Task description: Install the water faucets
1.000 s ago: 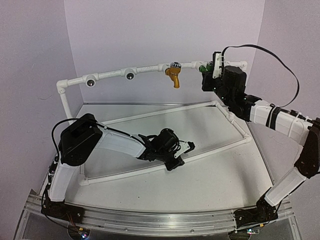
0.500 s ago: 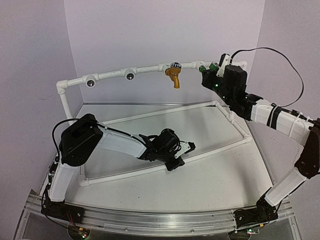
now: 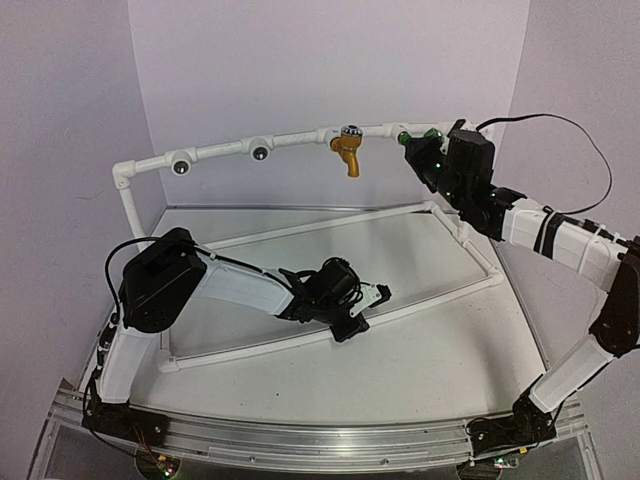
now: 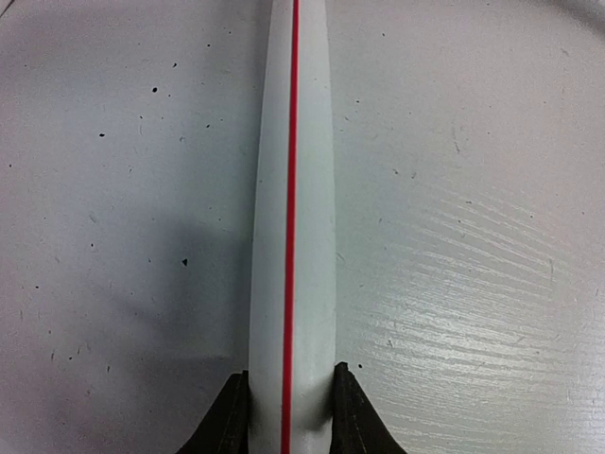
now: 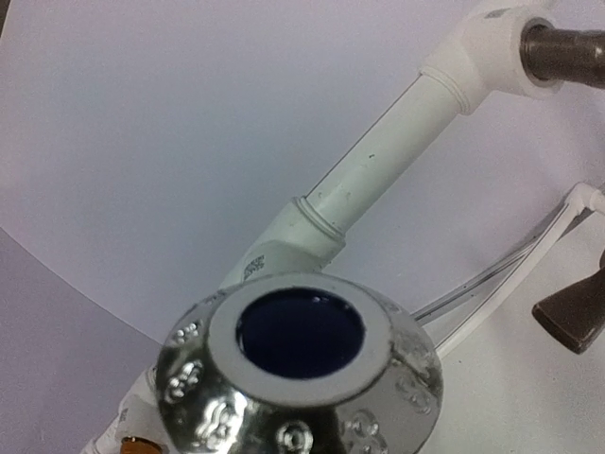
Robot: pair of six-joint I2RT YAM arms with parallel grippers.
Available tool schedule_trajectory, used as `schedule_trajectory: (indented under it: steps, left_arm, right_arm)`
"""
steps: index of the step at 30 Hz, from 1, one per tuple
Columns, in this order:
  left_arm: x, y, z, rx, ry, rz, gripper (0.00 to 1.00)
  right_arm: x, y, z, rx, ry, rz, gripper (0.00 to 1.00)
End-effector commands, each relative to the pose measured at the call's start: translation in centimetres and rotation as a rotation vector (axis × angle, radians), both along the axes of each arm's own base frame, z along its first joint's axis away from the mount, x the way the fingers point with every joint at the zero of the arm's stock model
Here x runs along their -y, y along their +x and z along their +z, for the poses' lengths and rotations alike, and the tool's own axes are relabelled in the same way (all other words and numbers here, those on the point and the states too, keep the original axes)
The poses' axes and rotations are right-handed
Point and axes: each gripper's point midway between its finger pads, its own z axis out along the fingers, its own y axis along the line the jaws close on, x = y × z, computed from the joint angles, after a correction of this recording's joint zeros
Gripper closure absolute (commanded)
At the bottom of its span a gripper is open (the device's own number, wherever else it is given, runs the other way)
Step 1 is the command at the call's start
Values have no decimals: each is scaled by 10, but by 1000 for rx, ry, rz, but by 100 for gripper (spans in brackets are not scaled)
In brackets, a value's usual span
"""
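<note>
My left fingers (image 4: 230,426) are clamped on the near pipe (image 4: 290,189) of the white pipe frame (image 3: 215,150), the length with the red stripe that lies low over the counter (image 3: 400,370). One pad presses each side of it. My right arm reaches up to the far right end of the raised rail. There my right fingers (image 3: 418,155) are drawn nearly together around the green faucet (image 3: 405,135), as best I can judge. The overhead view shows green on both sides of my fingertips, but the contact itself is hidden. In my right wrist view the silver cap (image 5: 298,364), with its dark blue centre, fills the lower middle. It sits against a white tee of the rail. The mustard-yellow faucet (image 3: 347,152) hangs from the rail to the left of the green one, spout pointing down and cap on top. Further left along the rail two round sockets (image 3: 260,152) face outward.
</note>
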Motion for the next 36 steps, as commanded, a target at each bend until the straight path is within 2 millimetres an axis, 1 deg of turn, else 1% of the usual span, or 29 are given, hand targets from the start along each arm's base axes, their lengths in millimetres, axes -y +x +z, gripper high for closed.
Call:
schedule_trajectory:
  steps: [1,4,9,12,15,16,21,26,28,31,34,36]
  left_arm:
    - [-14,-100,-53,-229,181,-200,100]
    - [-13,-102,-52,-234,178,-206,100]
    - [-13,-103,-54,-236,183,-208,100]
    - [-13,-104,-54,-237,185,-211,100]
    - [-13,-104,-55,-241,185,-212,100]
    - [-12,-105,-55,-242,185,-213,100]
    - [-12,-106,-55,-242,187,-216,100]
    - [-12,-106,-56,-242,191,-213,100]
    - [-13,-105,-56,-241,193,-212,100]
    - [-13,-105,-57,-242,198,-211,100]
    - [-14,-105,-58,-243,204,-211,100]
    - [-14,-105,-58,-243,205,-211,100]
  right_arm:
    - [42,20,-11,-52,178,-161,100]
    - [43,20,-11,-54,265,-166,100]
    - [36,23,-10,-64,369,-137,100]
    - [26,23,-7,-54,394,-103,100]
    - [18,21,-10,-59,400,-99,100]
    - [14,22,-13,-65,407,-91,100]
    - [-10,20,-15,-83,461,-46,100]
    - [-13,11,-11,-88,501,-40,100]
    - [-14,7,-10,-86,504,-36,98]
    - [-20,0,-6,-81,492,-20,96]
    - [-28,-2,-6,-77,485,0,94]
    - [-32,-3,-3,-62,463,13,89]
